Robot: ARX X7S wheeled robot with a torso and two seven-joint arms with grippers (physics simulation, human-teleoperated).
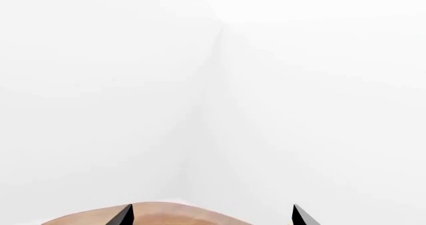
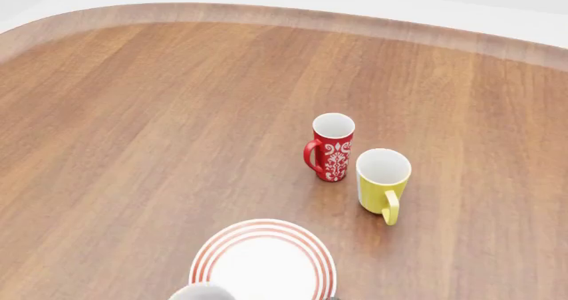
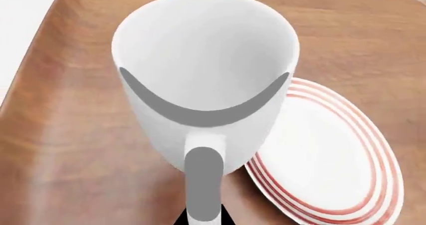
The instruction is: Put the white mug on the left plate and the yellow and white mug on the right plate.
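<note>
My right gripper [image 3: 199, 218] is shut on the handle of the white mug [image 3: 199, 75], with a black fingertip on each side of it. The mug is upright beside one red-ringed plate [image 3: 326, 155] and overlaps its rim. In the head view only the mug's rim [image 2: 202, 292] shows, at the bottom edge, by the plate's [image 2: 263, 260] near left side. I cannot tell which plate this is; the other is out of view. The yellow and white mug [image 2: 384, 179] stands upright further right. My left gripper [image 1: 209, 221] is open and empty, facing white walls.
A slim red mug with a white pattern [image 2: 333, 147] stands just left of the yellow mug. The round wooden table [image 2: 133, 114] curves away at the far side, and its edge [image 1: 166, 212] shows under the left gripper. White walls lie beyond it.
</note>
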